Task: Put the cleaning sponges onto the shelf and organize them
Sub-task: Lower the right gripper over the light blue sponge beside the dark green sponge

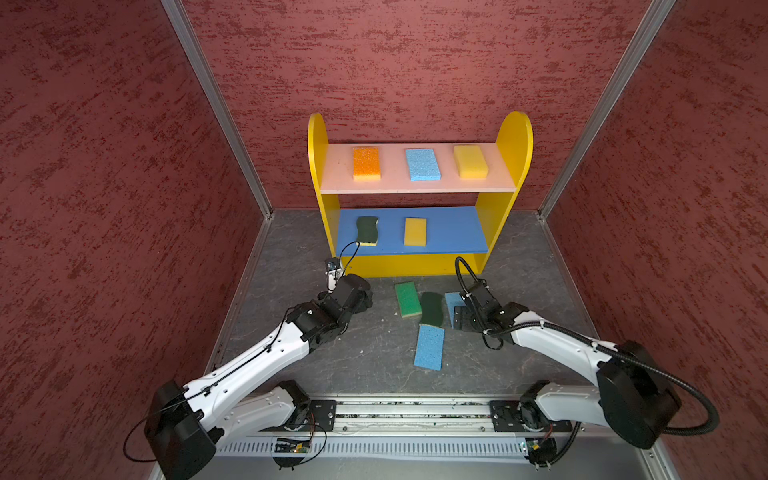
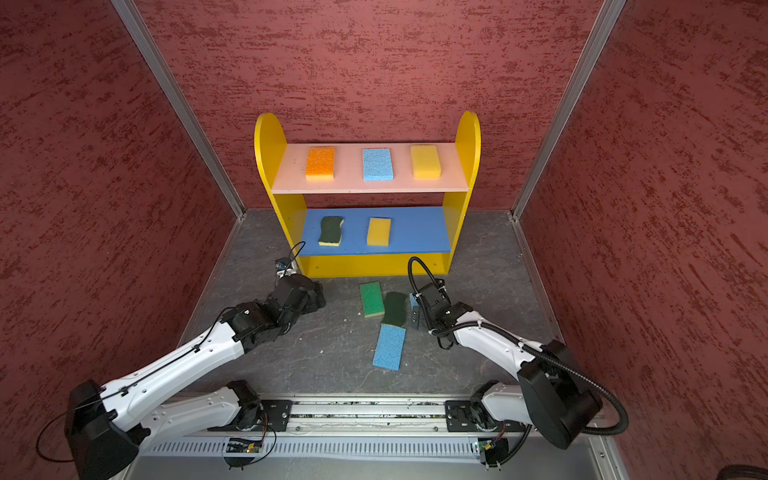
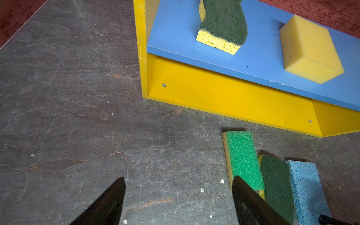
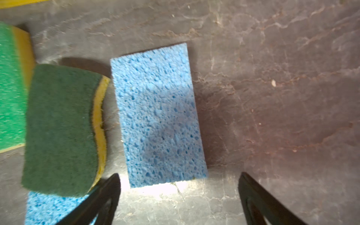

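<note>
Blue sponge (image 4: 157, 115) sits right by my right gripper (image 4: 179, 175), spread wide w/ nothing in it; left gripper (image 3: 178, 177) spread & empty too.

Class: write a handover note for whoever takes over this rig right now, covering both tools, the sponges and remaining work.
Tools: left tool open, empty, above bare floor beside the shelf; right tool open, empty, over the light blue sponge.
Done: orange sponge, shelved blue sponge, yellow sponge on the pink board; wavy scourer, second yellow sponge on the blue board.
Left: four on the floor: green-topped sponge, dark scourer, that light blue sponge, and the nearer blue sponge.
</note>
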Action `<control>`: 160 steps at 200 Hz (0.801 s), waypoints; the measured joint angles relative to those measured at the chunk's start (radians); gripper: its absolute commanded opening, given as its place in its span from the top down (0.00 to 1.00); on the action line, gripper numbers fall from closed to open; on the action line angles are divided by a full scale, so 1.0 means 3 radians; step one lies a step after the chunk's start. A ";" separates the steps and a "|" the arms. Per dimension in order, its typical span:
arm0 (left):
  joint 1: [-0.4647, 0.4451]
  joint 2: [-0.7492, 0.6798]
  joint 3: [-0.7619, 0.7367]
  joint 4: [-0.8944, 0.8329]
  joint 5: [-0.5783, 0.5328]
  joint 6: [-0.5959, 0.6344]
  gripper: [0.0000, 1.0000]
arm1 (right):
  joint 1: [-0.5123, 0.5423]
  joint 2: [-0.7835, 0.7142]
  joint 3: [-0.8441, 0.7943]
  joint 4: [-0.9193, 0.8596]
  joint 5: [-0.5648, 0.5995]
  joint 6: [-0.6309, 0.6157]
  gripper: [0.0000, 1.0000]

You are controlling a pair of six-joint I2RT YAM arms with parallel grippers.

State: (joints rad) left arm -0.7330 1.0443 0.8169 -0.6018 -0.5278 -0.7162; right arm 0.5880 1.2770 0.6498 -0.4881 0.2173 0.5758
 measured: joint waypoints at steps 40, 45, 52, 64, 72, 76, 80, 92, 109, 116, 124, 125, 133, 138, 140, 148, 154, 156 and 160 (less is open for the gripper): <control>0.0000 -0.0052 -0.0028 -0.0001 -0.0003 -0.0045 0.14 | 0.0000 0.0051 0.0000 0.0017 -0.0042 -0.0202 0.01; 0.0000 -0.0060 -0.0032 -0.0004 -0.0004 -0.0050 0.14 | 0.0000 0.0067 0.0000 0.0018 -0.0045 -0.0219 0.01; 0.0001 -0.0070 -0.0037 -0.0008 -0.0005 -0.0057 0.14 | 0.0000 0.0093 0.0000 0.0018 -0.0050 -0.0245 0.01; 0.0006 -0.0092 -0.0048 -0.0015 -0.0008 -0.0071 0.14 | 0.0000 0.0127 0.0000 0.0018 -0.0051 -0.0287 0.01; 0.0011 -0.0108 -0.0056 -0.0018 -0.0014 -0.0090 0.14 | 0.0000 0.0149 0.0004 0.0015 -0.0051 -0.0310 0.01; 0.0014 -0.0117 -0.0061 -0.0017 -0.0015 -0.0097 0.14 | 0.0000 0.0161 0.0008 0.0014 -0.0052 -0.0323 0.01; 0.0017 -0.0126 -0.0064 -0.0019 -0.0017 -0.0103 0.14 | 0.0000 0.0172 0.0014 0.0015 -0.0052 -0.0332 0.01; 0.0023 -0.0145 -0.0070 -0.0022 -0.0017 -0.0118 0.14 | 0.0000 0.0211 0.0038 0.0017 -0.0053 -0.0365 0.01; 0.0039 -0.0154 -0.0088 -0.0018 -0.0018 -0.0130 0.14 | 0.0000 0.0273 0.0071 0.0017 -0.0076 -0.0390 0.01; 0.0047 -0.0154 -0.0098 -0.0018 -0.0017 -0.0130 0.14 | 0.0000 0.0300 0.0083 0.0018 -0.0092 -0.0398 0.01; 0.0053 -0.0154 -0.0109 -0.0020 -0.0017 -0.0131 0.14 | 0.0000 0.0328 0.0093 0.0023 -0.0113 -0.0404 0.01; 0.0055 -0.0154 -0.0112 -0.0019 -0.0017 -0.0131 0.14 | 0.0000 0.0332 0.0093 0.0023 -0.0116 -0.0404 0.01; 0.0061 -0.0154 -0.0117 -0.0018 -0.0017 -0.0130 0.14 | 0.0000 0.0345 0.0094 0.0032 -0.0137 -0.0406 0.01; 0.0065 -0.0154 -0.0118 -0.0019 -0.0014 -0.0131 0.14 | 0.0000 0.0346 0.0094 0.0034 -0.0151 -0.0406 0.01; 0.0066 -0.0154 -0.0118 -0.0019 -0.0015 -0.0130 0.14 | 0.0000 0.0347 0.0094 0.0034 -0.0159 -0.0404 0.01; 0.0072 -0.0154 -0.0118 -0.0017 -0.0015 -0.0130 0.14 | 0.0000 0.0347 0.0094 0.0042 -0.0177 -0.0406 0.01; 0.0078 -0.0154 -0.0118 -0.0015 -0.0015 -0.0130 0.13 | 0.0000 0.0347 0.0094 0.0047 -0.0187 -0.0406 0.01; 0.0079 -0.0153 -0.0118 -0.0015 -0.0015 -0.0130 0.14 | 0.0000 0.0347 0.0094 0.0048 -0.0188 -0.0406 0.01; 0.0084 -0.0154 -0.0118 -0.0015 -0.0014 -0.0130 0.14 | 0.0000 0.0348 0.0094 0.0050 -0.0189 -0.0407 0.01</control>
State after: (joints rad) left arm -0.7078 0.9981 0.7815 -0.6064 -0.5320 -0.7551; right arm 0.5880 1.3815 0.6781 -0.4732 0.1604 0.4538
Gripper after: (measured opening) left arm 0.865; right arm 0.986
